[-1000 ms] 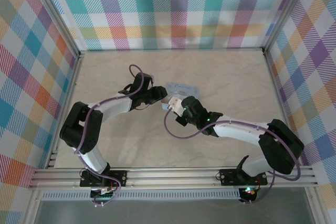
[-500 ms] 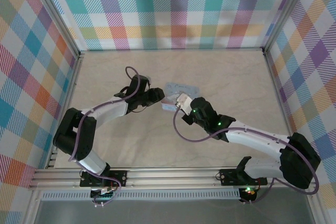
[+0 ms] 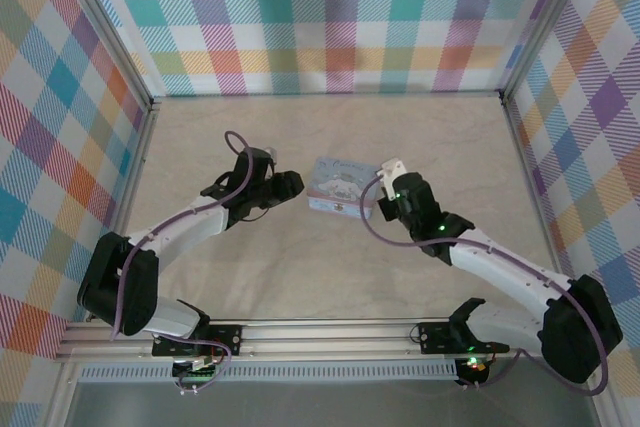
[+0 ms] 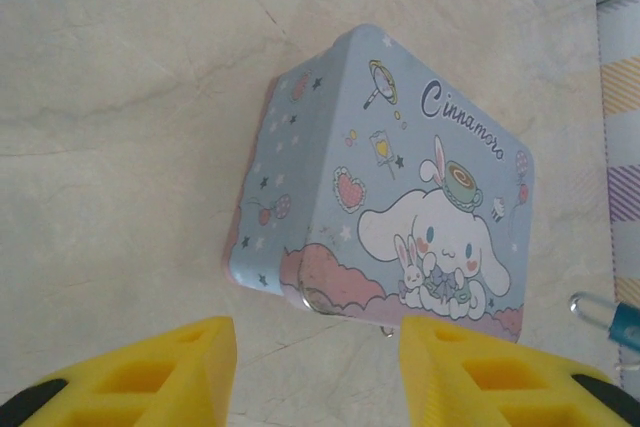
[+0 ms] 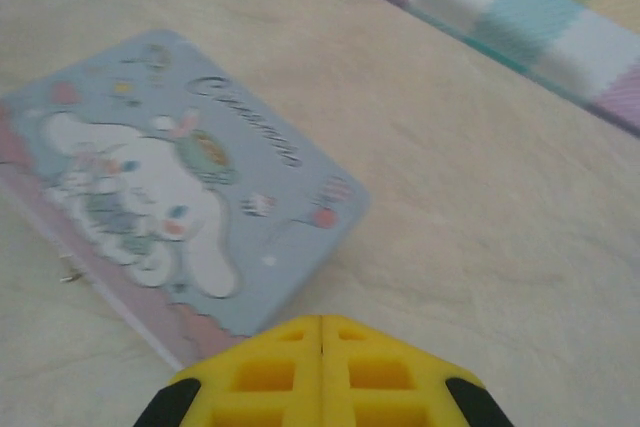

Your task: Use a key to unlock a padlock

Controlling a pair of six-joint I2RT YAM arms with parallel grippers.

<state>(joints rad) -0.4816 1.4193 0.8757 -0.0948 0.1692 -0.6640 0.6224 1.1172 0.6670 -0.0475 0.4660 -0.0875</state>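
Open jaws on the left gripper (image 4: 315,377): yellow pads (image 4: 150,367) set wide apart, gripping nothing. Held low over the pale marbled table (image 4: 120,97), aimed at the pink-edged long side of a light-blue tin box (image 4: 390,177). On the box lid, a white long-eared cartoon character and dark script lettering. Just ahead of the pads, a small metal ring (image 4: 316,299) at the foot of that pink edge. Farther right, at the very edge of the left wrist view, the padlock (image 4: 620,325): tiny beside the box, blue-green body, silver shackle pointing toward the box. Held in the air by the right gripper, near the box's corner but apart from it, partly cut off by the frame.

Closed jaws on the right gripper (image 5: 320,347): yellow pads closed on the padlock. Poised just beside a corner of the same box, not touching it.

Seen from above, box flat and lid up near mid-table, left gripper just to its left, right gripper just to its right. Around the table, plaid walls (image 3: 330,17) in pastel colours.
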